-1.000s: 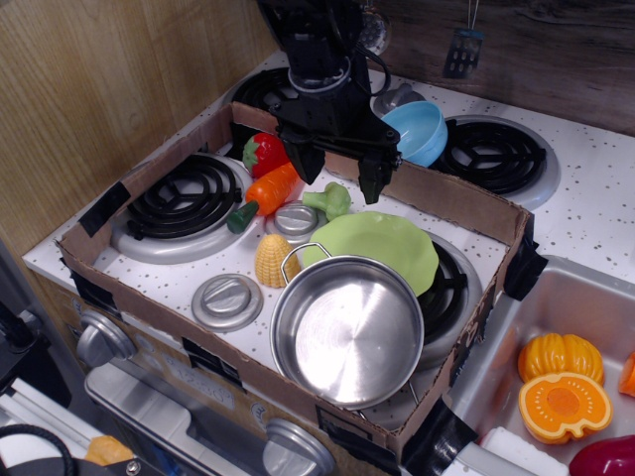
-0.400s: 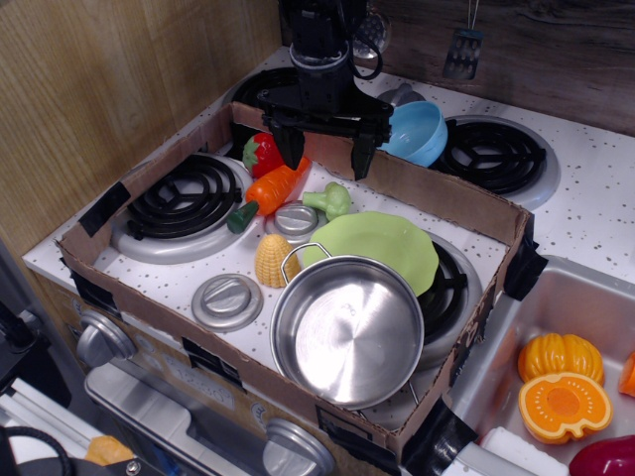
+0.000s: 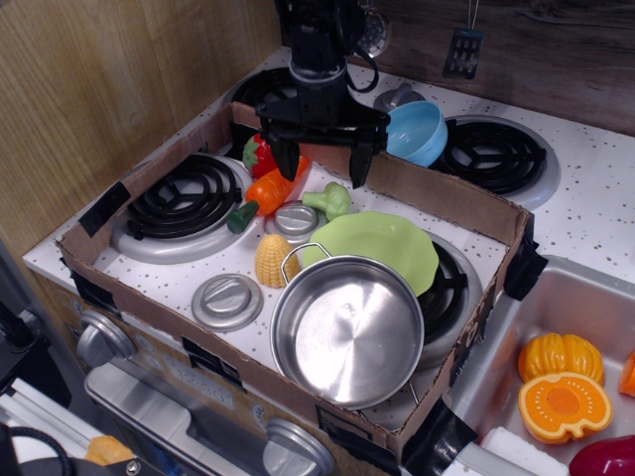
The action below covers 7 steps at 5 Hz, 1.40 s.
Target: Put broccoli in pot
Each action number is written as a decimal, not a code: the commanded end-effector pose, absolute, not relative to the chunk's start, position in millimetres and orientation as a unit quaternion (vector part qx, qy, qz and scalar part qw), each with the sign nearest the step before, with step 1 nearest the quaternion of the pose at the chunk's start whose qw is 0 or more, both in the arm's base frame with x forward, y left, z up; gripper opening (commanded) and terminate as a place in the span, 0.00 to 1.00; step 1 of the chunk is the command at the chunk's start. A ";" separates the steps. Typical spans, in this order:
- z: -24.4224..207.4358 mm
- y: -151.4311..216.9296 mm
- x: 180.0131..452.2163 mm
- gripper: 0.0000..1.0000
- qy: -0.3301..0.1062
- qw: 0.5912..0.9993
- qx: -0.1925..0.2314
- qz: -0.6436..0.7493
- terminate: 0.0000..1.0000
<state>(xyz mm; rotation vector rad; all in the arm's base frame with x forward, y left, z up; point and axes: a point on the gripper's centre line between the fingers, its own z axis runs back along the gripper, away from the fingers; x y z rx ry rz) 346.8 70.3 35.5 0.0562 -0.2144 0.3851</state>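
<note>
The small light-green broccoli (image 3: 330,200) lies on its side on the stove top, between the grey lid (image 3: 295,219) and the green plate (image 3: 380,248). The large shiny steel pot (image 3: 348,329) stands empty at the front of the cardboard tray, overlapping the plate. My black gripper (image 3: 319,171) hangs open and empty just above and behind the broccoli, its two fingers spread wide, one over the carrot (image 3: 270,190) and one to the right of the broccoli.
A red strawberry toy (image 3: 259,155), a corn cob (image 3: 277,261) and a second grey lid (image 3: 227,300) lie inside the cardboard wall (image 3: 451,199). A blue bowl (image 3: 417,132) stands behind it. Pumpkin halves (image 3: 562,382) lie in the sink at right.
The gripper has shifted a little left, still over the broccoli and carrot, and has come slightly lower in the last half second. Nothing else moved.
</note>
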 end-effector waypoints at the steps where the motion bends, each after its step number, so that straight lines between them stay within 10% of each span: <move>1: 42.9 73.3 340.7 1.00 -0.130 0.968 0.028 0.211 0.00; 4: 20.4 66.0 341.6 1.00 -0.124 0.971 0.004 0.202 0.00; 5: 20.5 64.3 342.2 0.00 -0.125 0.971 0.007 0.202 0.00; 7: 44.2 55.2 343.0 0.00 -0.133 0.971 0.036 0.193 0.00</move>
